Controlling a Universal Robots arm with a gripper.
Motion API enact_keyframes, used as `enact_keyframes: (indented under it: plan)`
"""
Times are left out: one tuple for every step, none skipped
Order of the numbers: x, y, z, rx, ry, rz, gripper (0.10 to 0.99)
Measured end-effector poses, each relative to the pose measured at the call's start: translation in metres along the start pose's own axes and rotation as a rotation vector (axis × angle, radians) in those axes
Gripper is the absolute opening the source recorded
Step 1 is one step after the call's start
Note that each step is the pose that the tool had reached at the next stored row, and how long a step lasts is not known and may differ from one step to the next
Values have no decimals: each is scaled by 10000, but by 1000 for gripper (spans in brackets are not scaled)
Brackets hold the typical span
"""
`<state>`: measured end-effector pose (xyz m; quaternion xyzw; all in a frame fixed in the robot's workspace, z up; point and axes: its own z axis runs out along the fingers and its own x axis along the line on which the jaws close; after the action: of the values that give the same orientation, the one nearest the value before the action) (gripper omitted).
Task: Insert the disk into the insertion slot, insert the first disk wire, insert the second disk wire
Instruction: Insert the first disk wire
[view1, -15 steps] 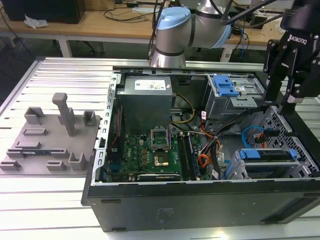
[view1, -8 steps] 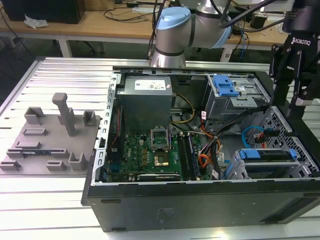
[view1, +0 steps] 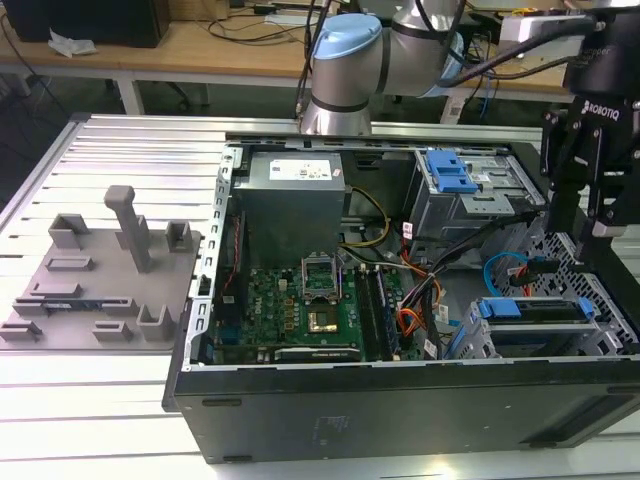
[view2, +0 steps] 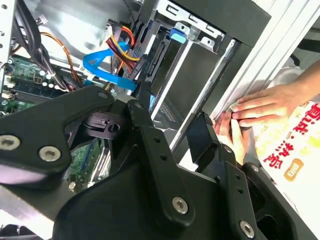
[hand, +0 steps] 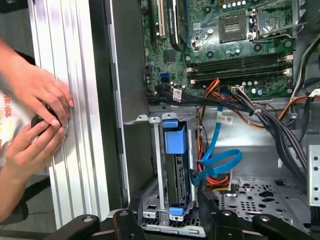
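The disk (view1: 530, 310), silver in a bright blue carrier, lies inside the insertion slot (view1: 590, 335), the low grey cage at the case's corner on the exterior view's right. In the first wrist view the disk (hand: 176, 172) sits in its cage (hand: 150, 200) with a blue flat wire (hand: 216, 161) looping to its side beside orange and red wires (hand: 212, 181); whether either is plugged in I cannot tell. My gripper (view1: 578, 222) hangs open above the cage, holding nothing. Both wrist views show its fingers (hand: 206, 202) (view2: 202, 125) spread.
A person's hands (hand: 35, 115) (view2: 260, 107) rest on the aluminium table rail just outside the case wall. A taller cage with a blue latch (view1: 450, 175), the motherboard (view1: 300, 310) and power supply (view1: 290, 195) fill the case. A grey fixture plate (view1: 100, 270) lies at the exterior view's left.
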<state>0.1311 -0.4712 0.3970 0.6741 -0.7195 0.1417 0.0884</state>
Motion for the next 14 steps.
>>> enact_keyframes:
  plan:
    - [-7,-10,18,1,1,1,565]
    - [-16,-33,38,1,11,0,565]
    - [-26,-57,52,1,21,1,565]
    - [-43,-99,71,1,33,0,565]
    - [-56,-125,81,2,36,-1,565]
    - [-72,-147,88,3,38,-2,565]
    - [-99,-167,95,3,40,-2,565]
    - [-123,-173,100,3,46,-2,565]
    - [-165,-171,103,4,65,-3,565]
    - [-194,-168,106,3,71,2,565]
    - [-229,-166,122,-5,70,27,565]
    - [-237,-164,144,-65,84,200,565]
    - [-242,-163,158,-119,100,360,565]
    - [-248,-161,175,-180,116,539,565]
